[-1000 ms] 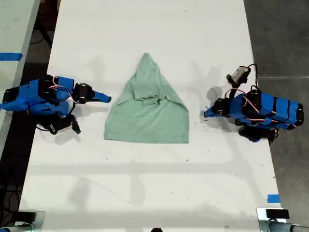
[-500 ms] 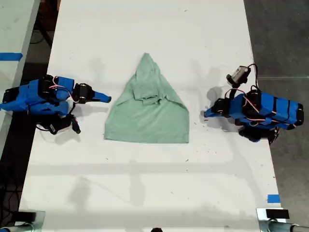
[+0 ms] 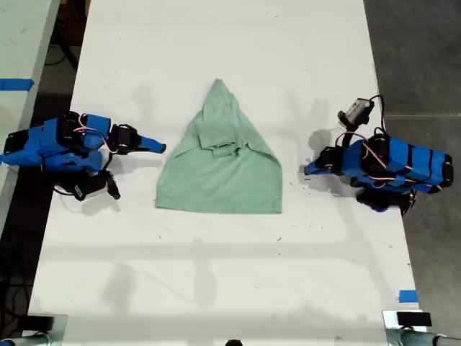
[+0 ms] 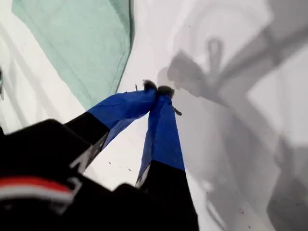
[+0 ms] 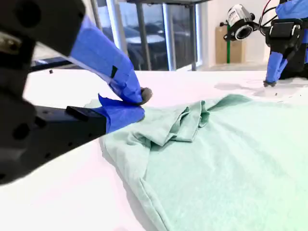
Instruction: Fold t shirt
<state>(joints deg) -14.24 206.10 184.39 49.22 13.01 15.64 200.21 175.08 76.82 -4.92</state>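
Note:
The pale mint-green t shirt (image 3: 220, 173) lies in the middle of the white table, gathered into a triangle. Its point is toward the exterior view's top and its straight hem toward the bottom, with a bunched fold near the middle. My first gripper (image 3: 308, 171) is at the exterior view's right, shut and holding nothing. Its tips (image 4: 158, 89) hang just above bare table beside the shirt's edge (image 4: 82, 43). My second gripper (image 3: 160, 148) is at the exterior view's left, shut (image 5: 140, 102) and close to the shirt's slanted edge (image 5: 216, 154). It holds no cloth.
The white table (image 3: 216, 274) extends well beyond the shirt toward the exterior view's top and bottom. Blue tape (image 3: 408, 295) marks the exterior view's lower right near the table edge. Dark floor lies past both long edges. The first arm (image 5: 284, 43) shows across the shirt.

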